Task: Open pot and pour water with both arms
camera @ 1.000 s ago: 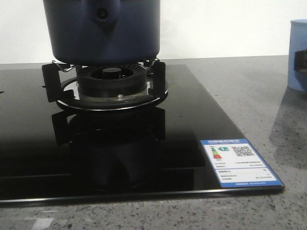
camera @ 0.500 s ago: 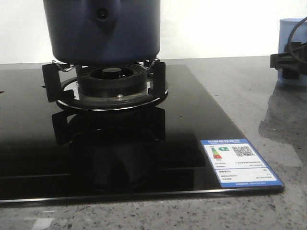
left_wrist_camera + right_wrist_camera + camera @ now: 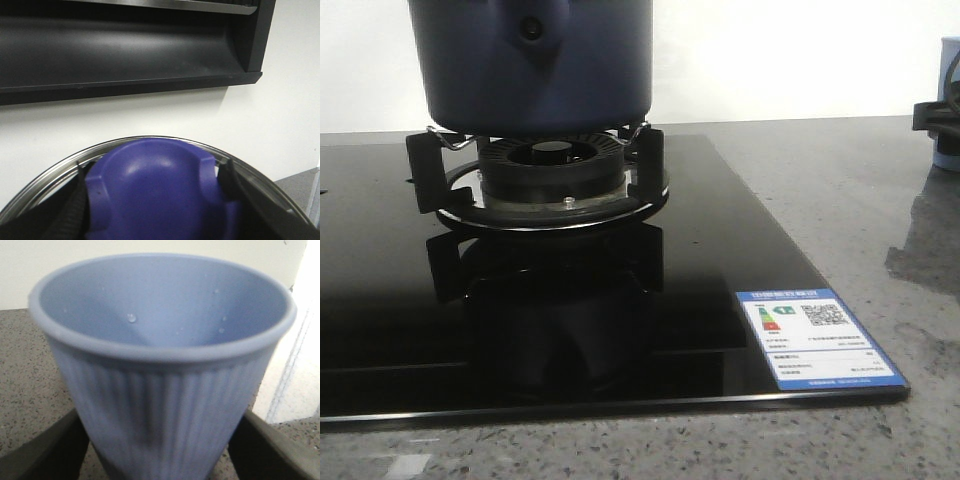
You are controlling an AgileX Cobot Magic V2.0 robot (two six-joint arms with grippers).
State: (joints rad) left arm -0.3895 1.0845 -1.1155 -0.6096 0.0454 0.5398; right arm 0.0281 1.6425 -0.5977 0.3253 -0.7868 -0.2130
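Observation:
The dark navy pot stands on the gas burner, its handle stub facing the camera; its top is out of the front view. In the left wrist view my left gripper is shut on the purple-blue lid knob, with one finger on each side and the lid's steel rim around it. My right gripper is shut on the pale blue ribbed cup, which holds a few droplets. The cup shows at the far right edge of the front view.
The black glass cooktop carries a blue and white label at its front right corner. Grey speckled counter lies to the right. A black range hood hangs on the white wall above the lid.
The cup and my right gripper have shifted right at the edge of the front view, now mostly out of frame; their shadow on the counter moved right. The pot has not moved.

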